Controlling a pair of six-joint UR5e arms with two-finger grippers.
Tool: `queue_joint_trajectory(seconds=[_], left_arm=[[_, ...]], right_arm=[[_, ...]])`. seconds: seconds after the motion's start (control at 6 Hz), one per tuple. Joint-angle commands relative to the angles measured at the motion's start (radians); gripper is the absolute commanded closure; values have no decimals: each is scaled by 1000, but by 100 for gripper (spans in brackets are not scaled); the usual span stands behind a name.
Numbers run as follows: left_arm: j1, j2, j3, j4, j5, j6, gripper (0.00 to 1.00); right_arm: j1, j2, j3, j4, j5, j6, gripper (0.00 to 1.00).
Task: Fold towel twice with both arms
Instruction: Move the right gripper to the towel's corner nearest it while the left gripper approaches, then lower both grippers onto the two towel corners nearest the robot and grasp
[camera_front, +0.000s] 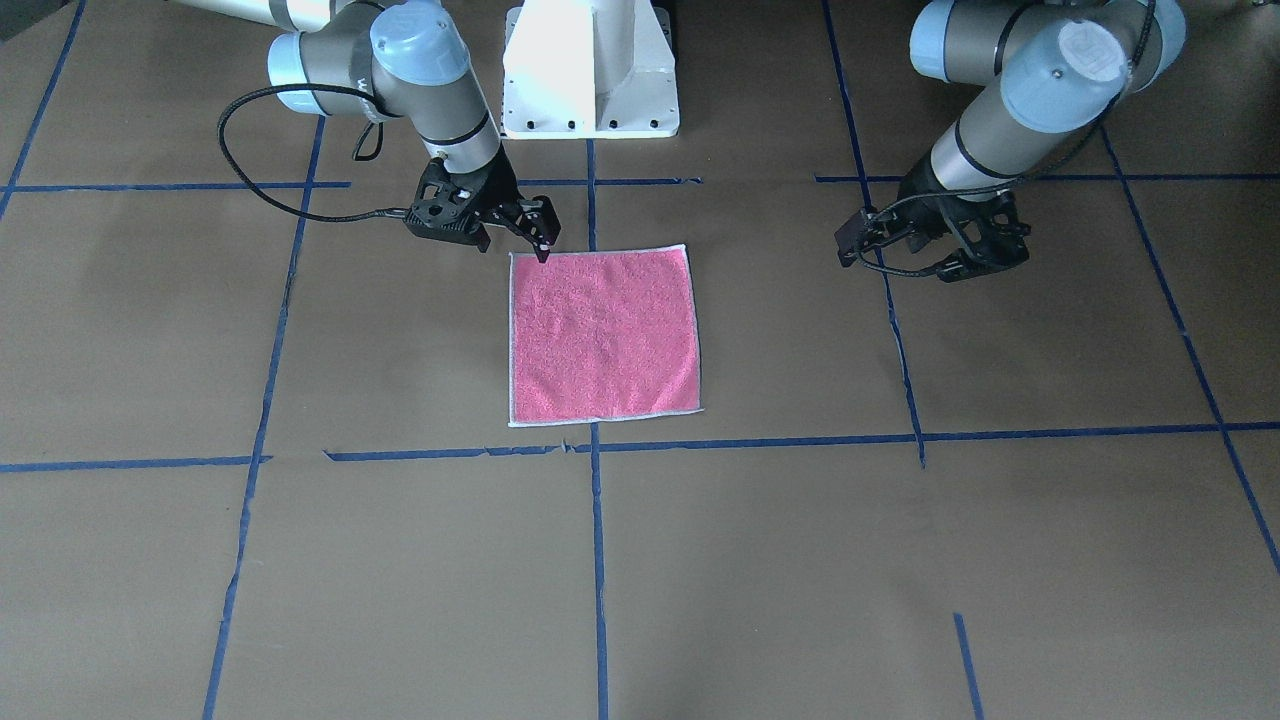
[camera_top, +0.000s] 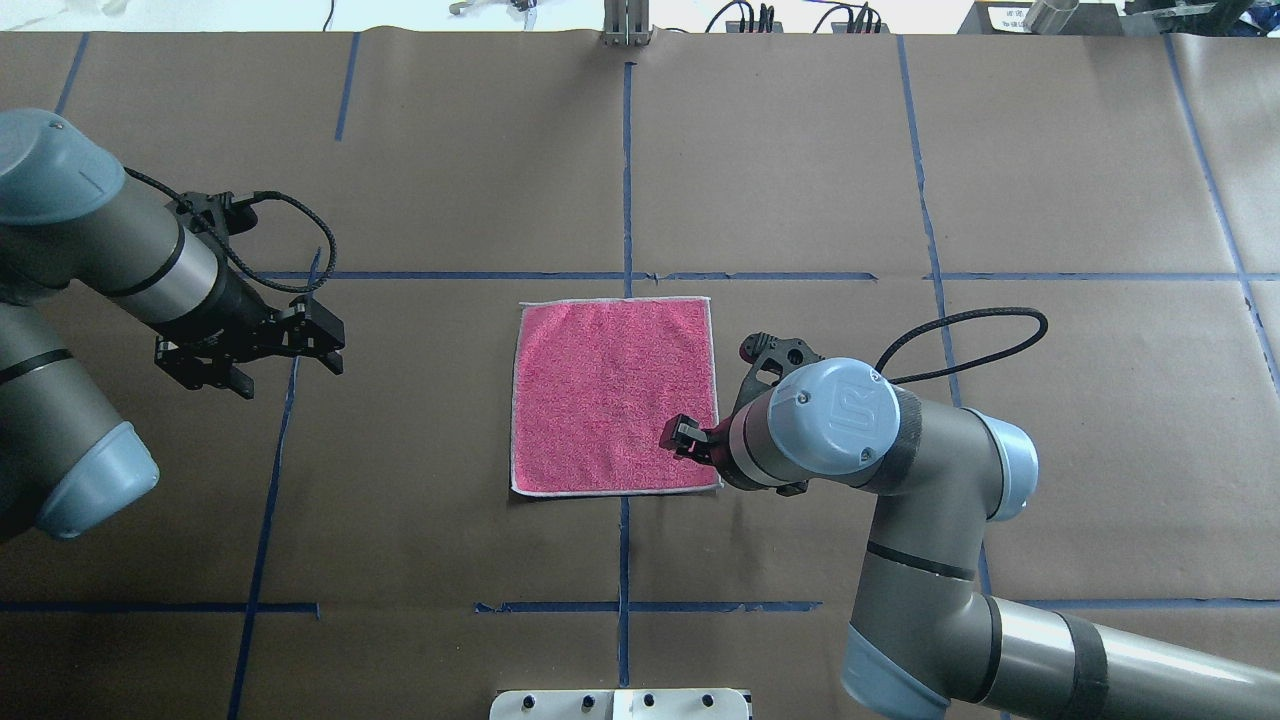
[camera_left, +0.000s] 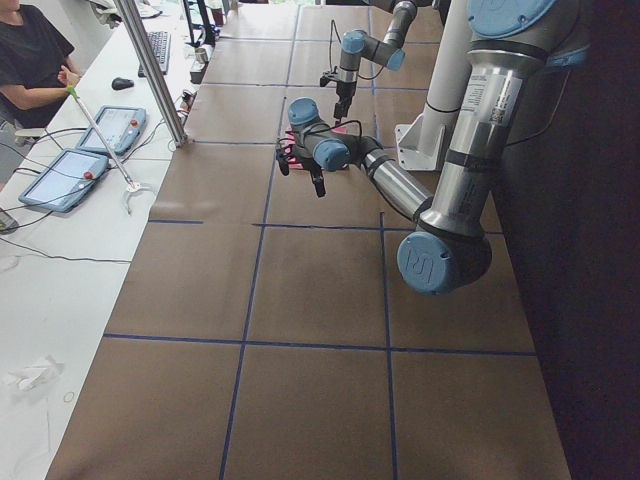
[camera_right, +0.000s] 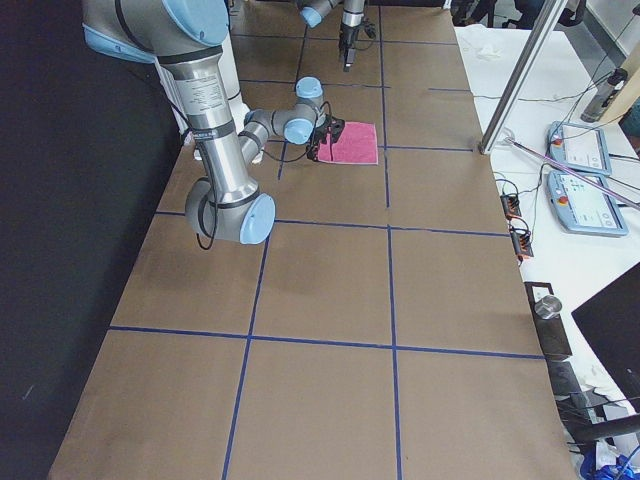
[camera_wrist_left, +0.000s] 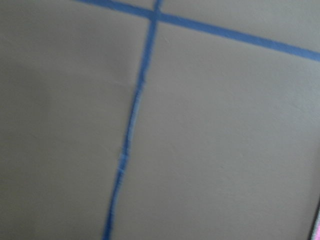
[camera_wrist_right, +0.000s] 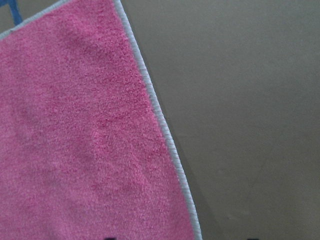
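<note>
Here, taking the overhead view as the dial with twelve pointing away from the robot, the small, square, whitish-hemmed pink terry towel (camera_top: 610, 390) lies flat and unfolded at the middle of the brown paper-covered table (camera_top: 1050, 150), pink face up. It sits across the blue tape line (camera_top: 626, 170) that runs from twelve to six. Its twelve o'clock edge lies just short of a crossing tape line (camera_top: 760, 276). The white pedestal base (camera_top: 620, 704) shows at six, well apart from the towel.

The silver-grey tubular right arm (camera_top: 930, 590), light blue at its joint caps, enters from five o'clock and bends over the towel's corner at about four to five o'clock. Its black skeletal right gripper (camera_front: 515, 245) is spread. In the front-facing view one finger (camera_front: 543, 240) points down at the pink cloth just inside that corner, and the other stands off the towel over bare paper. In the right wrist view the hem runs between two dark fingertips that just show at the bottom edge. The gripper pinches nothing, and whether the tip touches the cloth cannot be told.

The matching silver-grey left arm (camera_top: 150, 270) enters from nine o'clock. Its black skeletal left gripper (camera_top: 280, 358) hangs over bare paper at the towel's nine o'clock, well apart from it. Its fingers look spread, with nothing between them. The left wrist view is blurred and shows brown paper and crossing tape, with a pink sliver at its lower right edge.
</note>
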Motion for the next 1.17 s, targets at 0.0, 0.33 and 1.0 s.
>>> queue_joint_trajectory(seconds=[0.0,0.33,1.0], left_arm=[[83,-49,6,-6,56,-124,0],[109,-71,10,-6,96,-137,0],[109,-88,7,-9,95,-143,0]], right_arm=[[-12,5,-30,-1,-2,2,16],[-17,6,-27,-1,0,38,33],[-23,5,-19,1,-2,45,95]])
